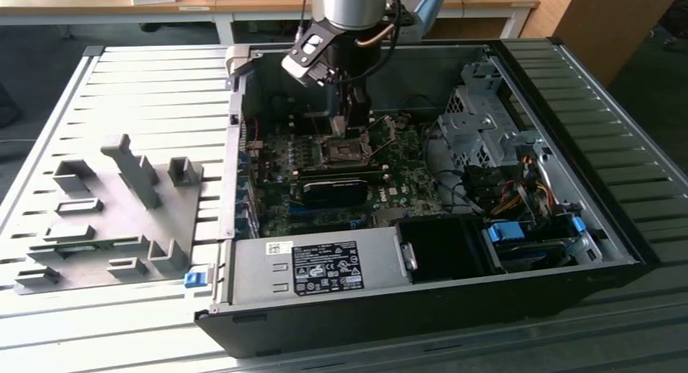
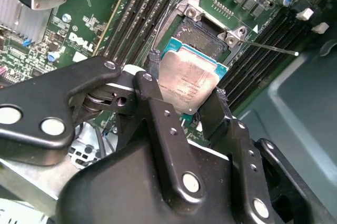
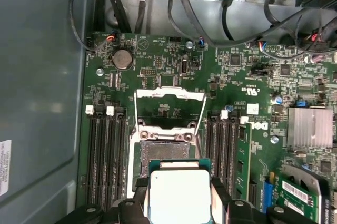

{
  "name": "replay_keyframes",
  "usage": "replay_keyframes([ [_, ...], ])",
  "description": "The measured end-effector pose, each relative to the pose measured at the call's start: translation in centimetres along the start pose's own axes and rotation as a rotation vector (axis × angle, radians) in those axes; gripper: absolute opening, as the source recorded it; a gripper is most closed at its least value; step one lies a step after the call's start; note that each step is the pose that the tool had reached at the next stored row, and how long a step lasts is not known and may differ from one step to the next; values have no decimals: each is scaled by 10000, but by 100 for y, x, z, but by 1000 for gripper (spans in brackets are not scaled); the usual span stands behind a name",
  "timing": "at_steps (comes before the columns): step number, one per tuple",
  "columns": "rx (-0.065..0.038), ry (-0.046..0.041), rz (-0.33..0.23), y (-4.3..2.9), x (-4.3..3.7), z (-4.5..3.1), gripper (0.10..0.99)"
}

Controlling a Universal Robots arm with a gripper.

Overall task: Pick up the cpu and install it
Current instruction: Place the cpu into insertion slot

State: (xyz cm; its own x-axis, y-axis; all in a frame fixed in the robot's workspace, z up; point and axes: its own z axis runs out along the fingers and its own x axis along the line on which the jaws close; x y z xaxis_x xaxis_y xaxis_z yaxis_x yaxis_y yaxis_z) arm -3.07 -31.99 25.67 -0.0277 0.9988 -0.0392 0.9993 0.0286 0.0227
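Over the open socket (image 3: pixel 164 149) on the motherboard (image 3: pixel 247 71), the cpu (image 2: pixel 187 84) is held now, pinched at two opposite edges by the black fingers (image 2: pixel 158 105) of the gripper (image 1: pixel 343 127), which are closed onto it. Its silver top is turned towards both wrist views. The socket is not touched. The socket's load frame (image 3: pixel 169 93) is seen raised, and the gripper is seen low inside the opened computer case (image 1: pixel 430 308).

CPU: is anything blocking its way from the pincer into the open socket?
Nothing visible does. The pincer grips the cpu by its edges just short of the socket. The socket's load plate is swung open, leaving the recess bare.
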Motion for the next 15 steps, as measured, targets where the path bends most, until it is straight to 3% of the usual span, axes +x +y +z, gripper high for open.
replay_keyframes([
  [15, 0, -1, -1, -1, 9, 75, 545],
])
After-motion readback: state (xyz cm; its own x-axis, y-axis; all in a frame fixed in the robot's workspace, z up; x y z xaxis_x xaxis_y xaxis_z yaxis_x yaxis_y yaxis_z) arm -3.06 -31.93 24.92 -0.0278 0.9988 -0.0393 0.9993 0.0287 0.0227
